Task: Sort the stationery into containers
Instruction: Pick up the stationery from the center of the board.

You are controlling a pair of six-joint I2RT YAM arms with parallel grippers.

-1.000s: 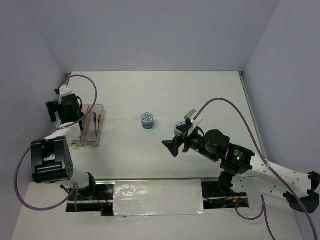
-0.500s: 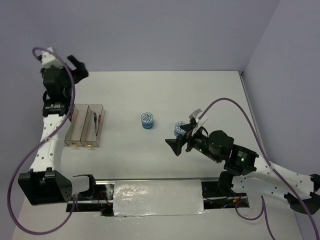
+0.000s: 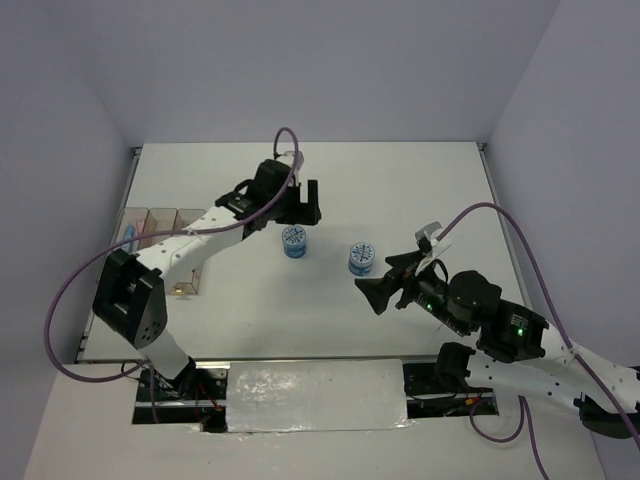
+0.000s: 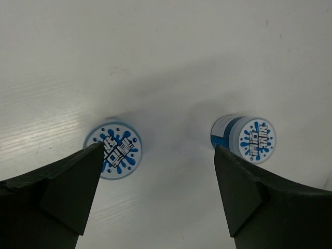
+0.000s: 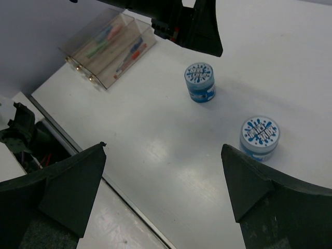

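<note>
Two round blue rolls with patterned white tops stand mid-table: the left roll and the right roll. My left gripper is open and empty, hovering just behind and above the left roll. In the left wrist view my left gripper has the left roll at its left fingertip and the right roll beyond its right one. My right gripper is open and empty, right of the right roll. The clear bins hold pens and coloured bars; my right gripper is over bare table.
The bins sit at the table's left side, partly hidden by my left arm. In the right wrist view both rolls show, the left roll and the right roll, with the left gripper behind them. The table's front edge runs close below.
My left arm has swung from the far left corner over to the table's middle, above the left roll. My right gripper has drawn back a little to the right.
</note>
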